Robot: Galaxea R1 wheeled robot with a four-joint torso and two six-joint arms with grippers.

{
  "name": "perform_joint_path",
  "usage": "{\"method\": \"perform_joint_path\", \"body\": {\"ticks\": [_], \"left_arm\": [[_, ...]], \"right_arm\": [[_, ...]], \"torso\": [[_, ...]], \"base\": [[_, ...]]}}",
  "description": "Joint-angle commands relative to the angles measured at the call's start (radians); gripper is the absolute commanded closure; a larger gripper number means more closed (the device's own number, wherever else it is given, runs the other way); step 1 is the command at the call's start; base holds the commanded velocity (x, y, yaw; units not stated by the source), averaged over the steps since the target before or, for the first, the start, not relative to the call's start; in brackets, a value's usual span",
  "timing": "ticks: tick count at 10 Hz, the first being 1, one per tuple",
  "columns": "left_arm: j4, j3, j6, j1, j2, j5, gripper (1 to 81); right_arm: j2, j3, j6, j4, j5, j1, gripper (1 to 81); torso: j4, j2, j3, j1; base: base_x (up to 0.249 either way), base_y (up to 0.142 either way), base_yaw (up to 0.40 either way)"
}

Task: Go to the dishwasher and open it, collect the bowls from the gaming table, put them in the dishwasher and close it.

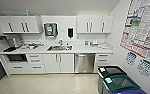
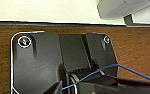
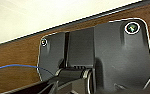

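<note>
White cupboards line a small kitchen. Under the counter (image 1: pixel 91 48), right of the sink (image 1: pixel 59 47), sits the shiny dishwasher (image 1: pixel 84 63), door shut. Bins (image 1: pixel 116 80) stand near the right wall. Both wrist views show brown wood and pale floor. I cannot tell if either hand is open.

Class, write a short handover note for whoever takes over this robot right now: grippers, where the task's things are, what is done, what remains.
Grippers: the wrist views do not show whether either is open or shut.
Dishwasher: straight ahead across the floor, under the counter, right of the sink; door shut.
Bowls and gaming table: position unknown.
Done: robot faces the kitchenette.
Left: reach and open the dishwasher, fetch bowls, load, close.
</note>
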Motion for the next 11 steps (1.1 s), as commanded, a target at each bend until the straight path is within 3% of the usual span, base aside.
{"method": "perform_joint_path", "body": {"ticks": [1,11], "left_arm": [[0.002,0.019,0.008,-0.054,-0.016,0.046,1.0],[-0.001,0.019,0.008,-0.054,-0.008,0.046,1.0]], "right_arm": [[-0.013,0.02,-0.002,-0.001,-0.05,0.056,1.0],[-0.009,0.016,-0.004,-0.002,-0.05,0.057,1.0]], "torso": [[0.0,0.0,0.0,0.0],[0.0,0.0,0.0,0.0]], "base": [[0.122,0.0,0.0],[0.116,0.0,0.0]]}}
